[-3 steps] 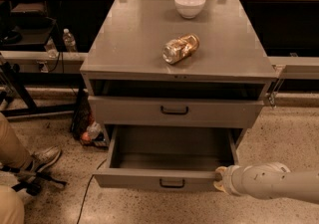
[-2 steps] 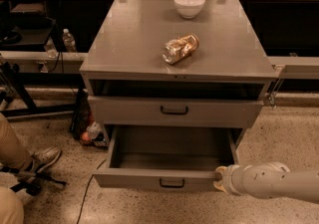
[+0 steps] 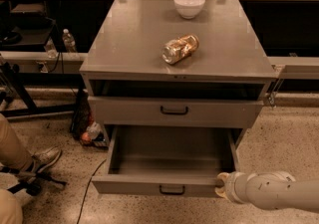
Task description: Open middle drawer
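Note:
The middle drawer (image 3: 169,186), a shallow grey drawer with a low front and a small black loop handle (image 3: 172,189), stands pulled far out of the grey cabinet (image 3: 149,34). Its inside is bare. My gripper (image 3: 222,187) is at the drawer's right front corner, touching or very close to the front panel. The white arm (image 3: 269,192) reaches in from the lower right. Above it, the taller-fronted drawer (image 3: 174,112) with a wider black handle is closed. No third drawer shows.
On the cabinet top lie a golden cylindrical container (image 3: 180,49) and a white bowl (image 3: 189,5). A person's leg and shoe (image 3: 35,161) are at the lower left. Bottles and cables (image 3: 89,131) sit by the cabinet's left side. A shelf rail (image 3: 294,66) runs to the right.
The drawer and my gripper have moved slightly further out. The drawer stays pulled out and my gripper stays at its right front corner.

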Controlling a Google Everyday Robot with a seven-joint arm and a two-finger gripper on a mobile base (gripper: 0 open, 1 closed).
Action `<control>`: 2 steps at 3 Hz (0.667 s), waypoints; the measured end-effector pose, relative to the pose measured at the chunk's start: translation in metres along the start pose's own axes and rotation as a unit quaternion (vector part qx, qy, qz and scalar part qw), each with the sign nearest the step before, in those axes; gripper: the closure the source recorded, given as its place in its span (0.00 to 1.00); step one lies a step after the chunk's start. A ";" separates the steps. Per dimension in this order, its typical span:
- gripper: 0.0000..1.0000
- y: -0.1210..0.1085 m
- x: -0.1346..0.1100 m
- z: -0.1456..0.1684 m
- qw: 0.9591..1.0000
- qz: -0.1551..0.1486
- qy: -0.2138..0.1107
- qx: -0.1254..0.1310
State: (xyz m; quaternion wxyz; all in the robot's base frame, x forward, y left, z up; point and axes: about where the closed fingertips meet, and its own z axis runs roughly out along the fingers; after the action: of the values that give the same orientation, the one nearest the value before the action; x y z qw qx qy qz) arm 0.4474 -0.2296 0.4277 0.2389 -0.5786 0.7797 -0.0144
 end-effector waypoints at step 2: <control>1.00 0.032 0.008 -0.012 1.000 0.028 -0.007 0.001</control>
State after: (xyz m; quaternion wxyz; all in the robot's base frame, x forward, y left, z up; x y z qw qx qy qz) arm 0.4128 -0.2297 0.4259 0.2448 -0.5561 0.7942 -0.0045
